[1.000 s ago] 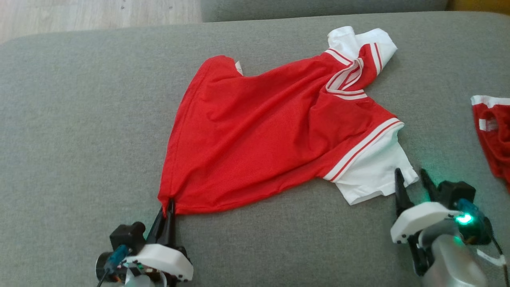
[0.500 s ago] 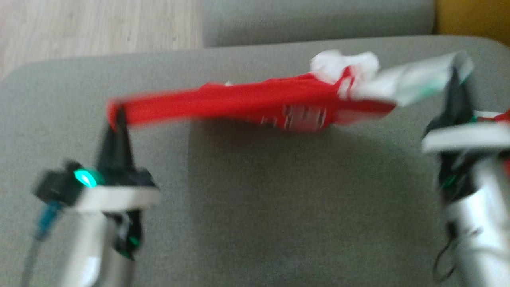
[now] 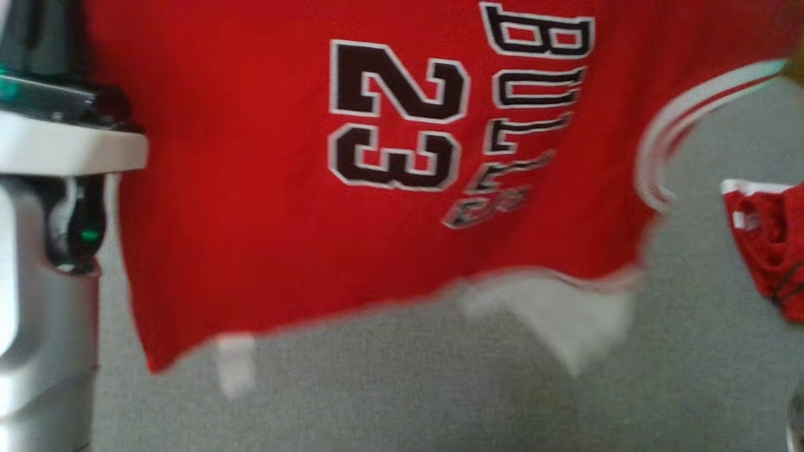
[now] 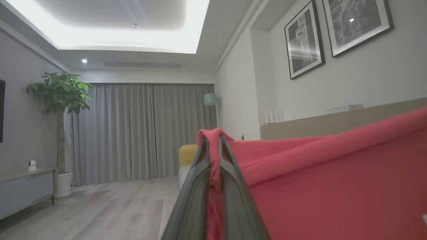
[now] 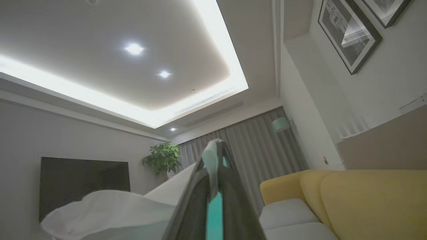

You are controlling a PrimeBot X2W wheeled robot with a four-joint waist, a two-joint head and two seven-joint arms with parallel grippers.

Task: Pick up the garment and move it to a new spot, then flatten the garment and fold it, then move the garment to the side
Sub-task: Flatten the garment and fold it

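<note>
Hoisting the lately flat jersey [image 3: 264, 220] off the sofa [image 3: 389, 395], clamping it in left end effector [image 4: 213, 143] and right end effector [image 5: 215, 150]

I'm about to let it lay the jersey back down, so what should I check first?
1. Left gripper hold: jaws pinch a red fold of the jersey: ok.
2. Right gripper hold: jaws pinch white fabric: ok.
3. Jersey clear of the grey cushion: lower edge is blurred: cannot tell.
4. Jersey hanging even: hem slants and white parts dangle below it: not ok.
5. Second red garment apart from the jersey: ok.
</note>
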